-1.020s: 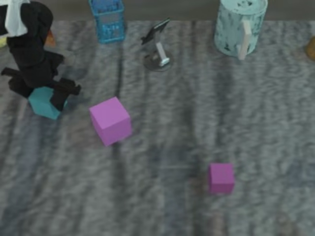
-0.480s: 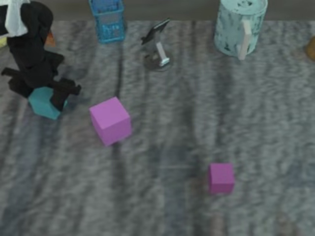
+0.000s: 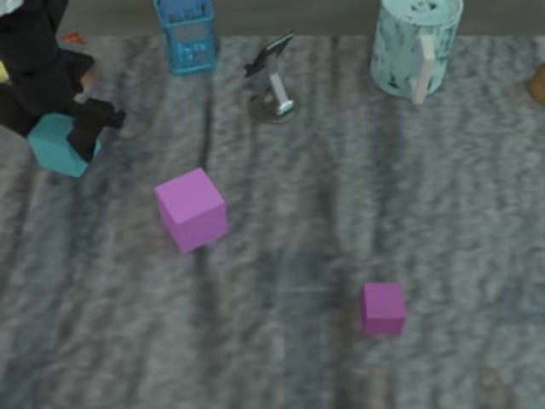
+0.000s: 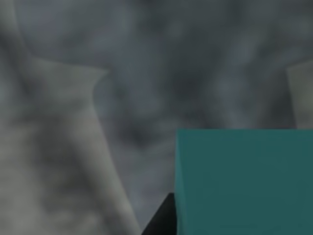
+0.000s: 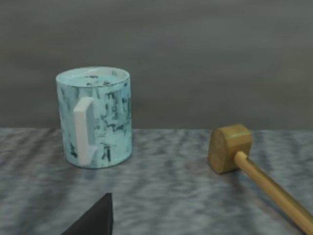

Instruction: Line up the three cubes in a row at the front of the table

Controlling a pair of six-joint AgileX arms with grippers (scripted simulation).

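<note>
Now, change: the left gripper point(image 3: 64, 128) has carried the teal cube point(image 3: 55, 143) up and toward the far-left corner of the table point(image 3: 341, 221); half a second ago the cube sat lower in the top view, at the table's left side.
Left gripper state: closed on the teal cube, its dark fingers point(image 3: 94, 119) flanking the block; the left wrist view shows the cube point(image 4: 244, 181) close under the camera with the table surface well below it, so it appears lifted.
Large light-purple cube point(image 3: 191, 209): unmoved, left of centre, turned at an angle to the table's edges.
Small magenta-purple cube point(image 3: 382, 308): unmoved, right of centre, near the front.
Right arm: out of the top view; its wrist view looks over a pale blue mug point(image 5: 94, 117) and a wooden mallet point(image 5: 244, 161).
Right gripper state: cannot tell.
Meaning for the task: the first pick looks secured; the teal cube must yet travel to the front, and no row exists.
</note>
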